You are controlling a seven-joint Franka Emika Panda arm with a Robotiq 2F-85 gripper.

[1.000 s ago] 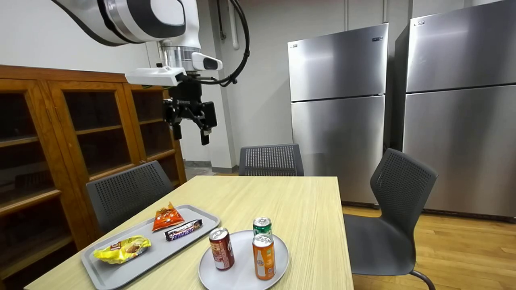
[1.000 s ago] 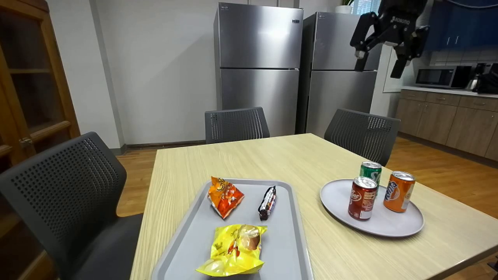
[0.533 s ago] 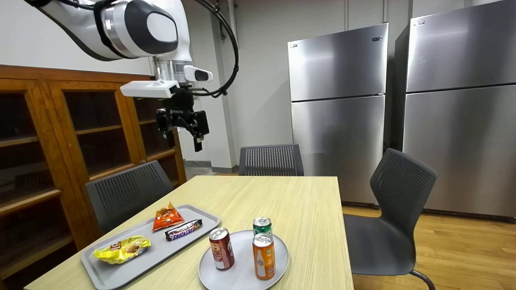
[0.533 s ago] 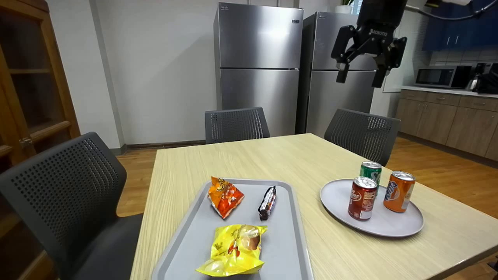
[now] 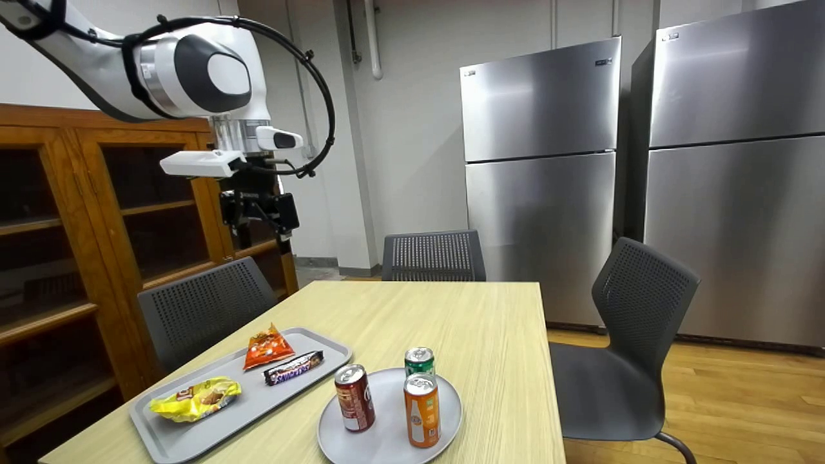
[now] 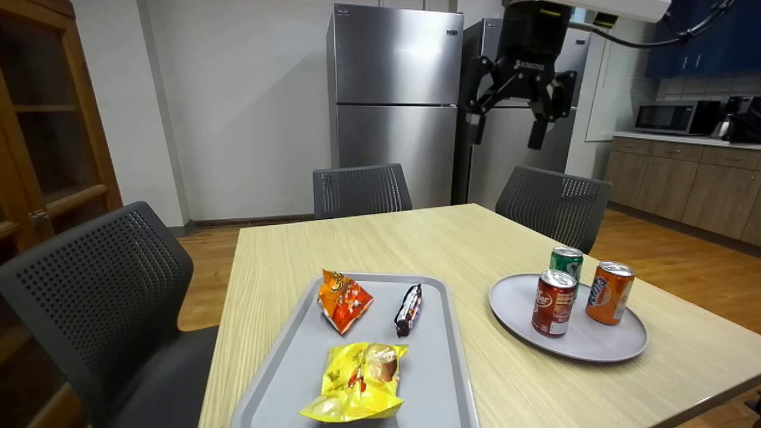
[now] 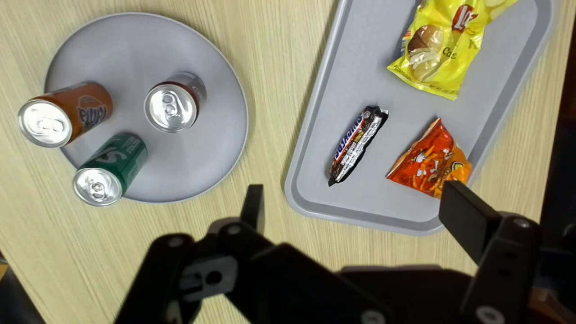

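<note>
My gripper (image 6: 506,144) hangs high above the table, jaws wide apart and nothing between them. In the wrist view its black fingers (image 7: 255,204) frame the near end of a grey tray (image 7: 310,130), well below. On that tray lie a Snickers bar (image 7: 357,146), an orange-red snack bag (image 7: 427,164) and a yellow chip bag (image 7: 443,49). One finger overlaps the orange-red bag's edge in that view without touching it. A round grey plate (image 7: 193,175) beside the tray carries a dark red can (image 7: 173,105), an orange Fanta can (image 7: 67,112) and a green can (image 7: 112,166), all upright.
Tray and plate share a light wooden table (image 5: 451,316). Dark chairs (image 5: 435,258) stand around it. Wooden glass-door cabinets (image 5: 148,200) line a wall, and two steel refrigerators (image 5: 541,193) stand behind. A counter with a microwave (image 6: 675,117) is farther back.
My gripper has come down and shifted left in both exterior views, its jaws staying apart. The tray, plate, snacks and cans have not moved.
</note>
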